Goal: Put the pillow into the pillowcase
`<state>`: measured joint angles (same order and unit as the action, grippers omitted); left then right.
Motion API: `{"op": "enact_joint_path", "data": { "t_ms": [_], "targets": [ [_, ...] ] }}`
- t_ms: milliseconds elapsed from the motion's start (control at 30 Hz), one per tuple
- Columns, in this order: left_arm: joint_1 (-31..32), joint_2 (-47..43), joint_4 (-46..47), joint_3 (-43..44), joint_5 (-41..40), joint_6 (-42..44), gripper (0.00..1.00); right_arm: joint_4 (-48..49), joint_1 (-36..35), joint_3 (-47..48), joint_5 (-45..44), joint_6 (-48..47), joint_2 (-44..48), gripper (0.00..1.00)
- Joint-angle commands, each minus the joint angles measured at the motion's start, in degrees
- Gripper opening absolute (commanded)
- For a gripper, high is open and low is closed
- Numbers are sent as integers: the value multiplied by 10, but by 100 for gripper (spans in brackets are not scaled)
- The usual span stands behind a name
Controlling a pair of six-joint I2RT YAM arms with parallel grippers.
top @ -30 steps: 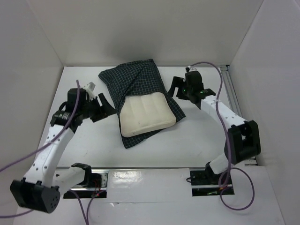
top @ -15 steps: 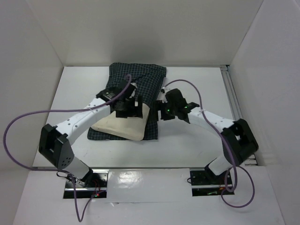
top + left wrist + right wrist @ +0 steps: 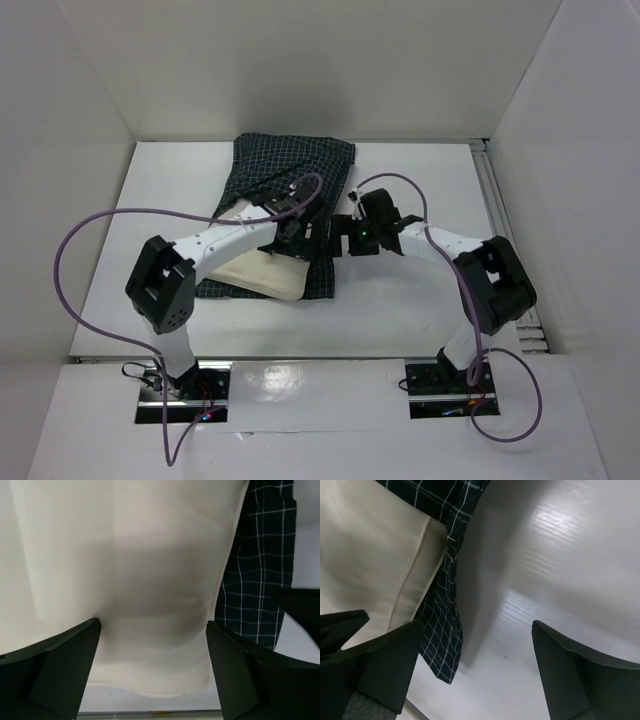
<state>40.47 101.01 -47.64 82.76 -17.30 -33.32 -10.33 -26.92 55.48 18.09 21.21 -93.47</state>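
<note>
The cream pillow (image 3: 252,273) lies in the middle of the table, its far end tucked into the dark checked pillowcase (image 3: 295,160). A strip of the pillowcase runs along the pillow's right side (image 3: 322,275). My left gripper (image 3: 305,238) stands open over the pillow's right part. In the left wrist view the pillow (image 3: 125,575) fills the space between the fingers (image 3: 60,672), and the pillowcase (image 3: 255,580) shows at the right. My right gripper (image 3: 338,237) is open just right of the pillowcase's edge. In the right wrist view the hanging corner of the pillowcase (image 3: 442,640) and bare table lie between its fingers (image 3: 580,677), beside the pillow (image 3: 370,555).
White walls enclose the white table (image 3: 430,300) on the left, back and right. A metal rail (image 3: 497,200) runs along the right edge. Purple cables loop from both arms, one (image 3: 70,260) arching out at the left. The two grippers stand close together.
Both arms have come in from the sides to the pillow's right edge. The pillow and pillowcase have shifted left and lie flatter. Both grippers have opened a little wider.
</note>
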Motion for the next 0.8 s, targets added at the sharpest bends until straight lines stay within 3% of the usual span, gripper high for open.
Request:
{"op": "enact_joint_path", "data": {
  "t_ms": [0, 67, 100, 167, 233, 267, 467, 767],
  "targets": [
    [0, 44, 11, 18, -24, 17, 100, 54, -24, 3, 34, 11, -27, 94],
    [0, 66, 17, 18, -17, 11, 100, 77, -34, 3, 46, 22, -49, 86],
    [-6, 67, 36, 18, -10, 11, 98, 84, -41, -3, 57, 23, -56, 66],
    [-15, 72, 58, 13, 46, 19, 68, 99, -48, -3, 71, 37, -69, 32],
    [-40, 72, 65, 13, 95, 6, 9, 118, -54, -19, 91, 50, -69, 0],
    [-48, 77, 65, 23, 108, -2, 0, 128, -59, -26, 91, 55, -56, 0],
    [-87, 39, 83, 43, 95, -99, 0, 79, -100, -66, 85, 76, 92, 0],
    [-73, 62, 54, 140, 25, -216, 0, -58, -156, -102, 123, 92, 258, 0]
  ]
}}
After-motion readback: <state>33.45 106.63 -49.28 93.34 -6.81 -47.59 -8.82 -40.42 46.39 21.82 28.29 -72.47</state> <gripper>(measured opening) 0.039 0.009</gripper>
